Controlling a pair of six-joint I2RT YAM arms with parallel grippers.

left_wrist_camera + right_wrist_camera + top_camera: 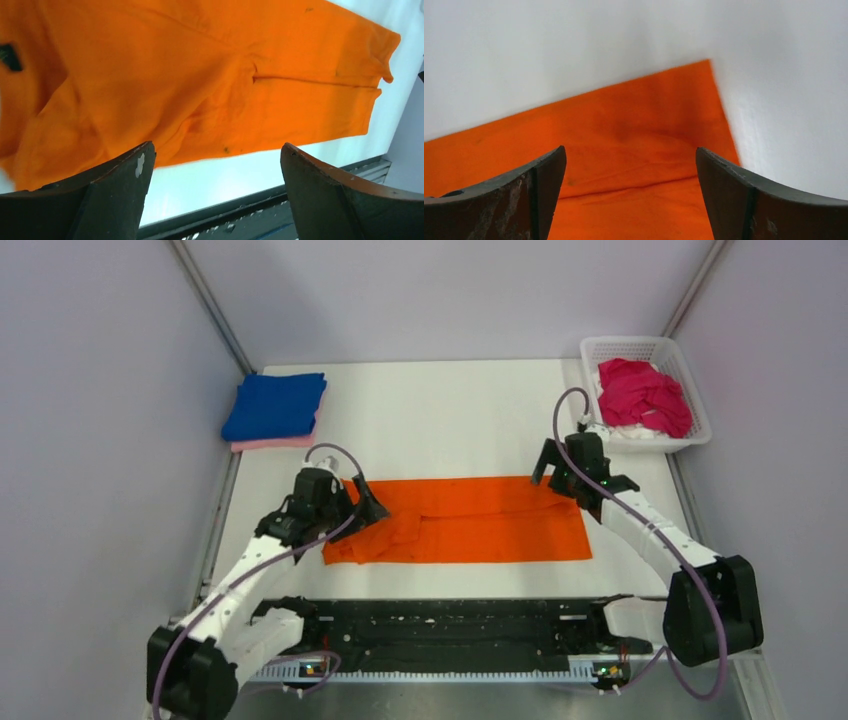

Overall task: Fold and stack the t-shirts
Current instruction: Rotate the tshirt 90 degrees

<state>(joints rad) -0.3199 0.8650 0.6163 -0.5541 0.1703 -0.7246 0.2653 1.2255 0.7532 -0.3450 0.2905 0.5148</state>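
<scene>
Only overhead did we see the blue t-shirt [275, 405] and magenta t-shirt [645, 400]; wrist views showed the orange t-shirt [200, 75] cropped, with left gripper [215, 147] and right gripper [629, 150] fingers apart.

No legible text; dark tag [9, 56] on orange t-shirt [200, 75], print probably too blurred.

White table [450, 415]; pale grey walls [100, 420] — soft, even light.

Orange t-shirt [470, 520]: bright plain orange, few small dark specks. Blue t-shirt [275, 405]: plain royal blue. Pink t-shirt [270, 443]: pale pink. Magenta t-shirt [645, 395]: plain magenta. Basket [632, 341]: white lattice. Table [450, 410]: white. Walls [100, 440]: pale grey-lilac.
</scene>
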